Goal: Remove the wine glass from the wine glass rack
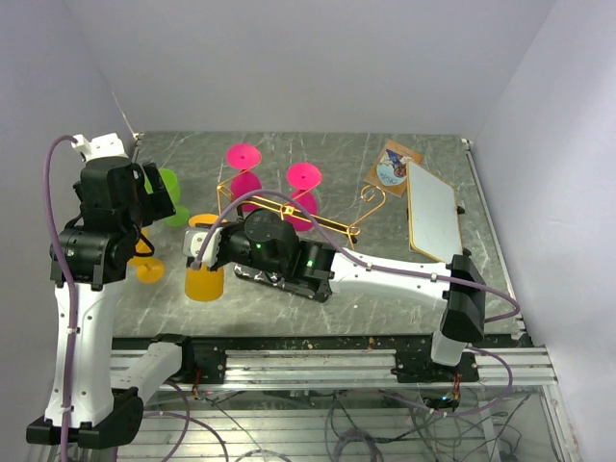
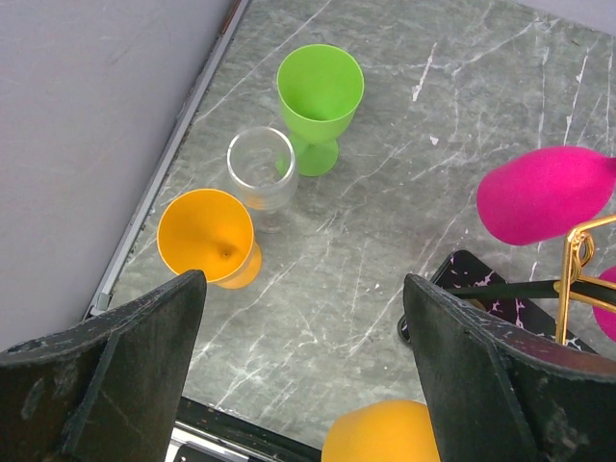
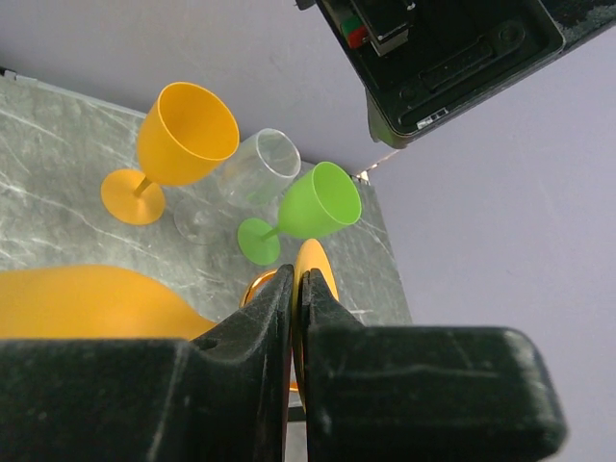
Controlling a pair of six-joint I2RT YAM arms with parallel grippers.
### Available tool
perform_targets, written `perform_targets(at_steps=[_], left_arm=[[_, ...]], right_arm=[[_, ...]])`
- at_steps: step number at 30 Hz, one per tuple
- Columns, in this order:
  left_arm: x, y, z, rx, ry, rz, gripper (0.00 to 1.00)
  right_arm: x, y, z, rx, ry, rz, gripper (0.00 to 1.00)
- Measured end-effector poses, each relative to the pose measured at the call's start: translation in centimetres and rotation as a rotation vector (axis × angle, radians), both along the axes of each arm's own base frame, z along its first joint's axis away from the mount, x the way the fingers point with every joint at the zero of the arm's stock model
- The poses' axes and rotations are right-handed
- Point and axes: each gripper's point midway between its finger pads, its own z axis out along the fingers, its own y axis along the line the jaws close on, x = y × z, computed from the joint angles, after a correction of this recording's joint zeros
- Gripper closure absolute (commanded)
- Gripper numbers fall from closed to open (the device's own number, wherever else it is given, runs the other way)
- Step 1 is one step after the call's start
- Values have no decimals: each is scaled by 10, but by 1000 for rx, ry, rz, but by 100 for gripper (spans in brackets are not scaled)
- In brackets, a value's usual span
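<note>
The wine glass rack (image 1: pixel 358 228) stands mid-table, its gold arms holding pink glasses (image 1: pixel 303 176) upside down; its black patterned base (image 2: pixel 481 287) shows in the left wrist view. An orange wine glass (image 1: pixel 204 282) hangs upside down at the rack's left end. My right gripper (image 1: pixel 204 237) is shut on its flat orange foot (image 3: pixel 318 272), with the bowl (image 3: pixel 87 303) below and a gold hook (image 3: pixel 252 286) beside the fingers. My left gripper (image 2: pixel 303 327) is open and empty, hovering to the left above the table; the orange bowl (image 2: pixel 385 433) shows at its lower edge.
Three glasses stand at the left wall: green (image 2: pixel 320 91), clear (image 2: pixel 262 166) and orange (image 2: pixel 205 236). A pink glass (image 2: pixel 544 192) hangs on the rack. A white board (image 1: pixel 431 207) and a printed card (image 1: pixel 393 166) lie at the right.
</note>
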Motion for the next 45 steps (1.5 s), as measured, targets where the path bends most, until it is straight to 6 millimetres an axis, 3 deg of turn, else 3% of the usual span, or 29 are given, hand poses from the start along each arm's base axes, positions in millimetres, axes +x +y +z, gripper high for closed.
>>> perform_targets(at_steps=[22, 31, 45], left_arm=[[-6, -1, 13, -26, -45, 11, 6], [-17, 2, 42, -33, -131, 15, 6], [-38, 5, 74, -43, -204, 27, 7]], right_arm=[[24, -12, 7, 14, -39, -14, 100], [47, -18, 9, -1, -87, -20, 100], [64, 11, 10, 27, -108, 4, 100]])
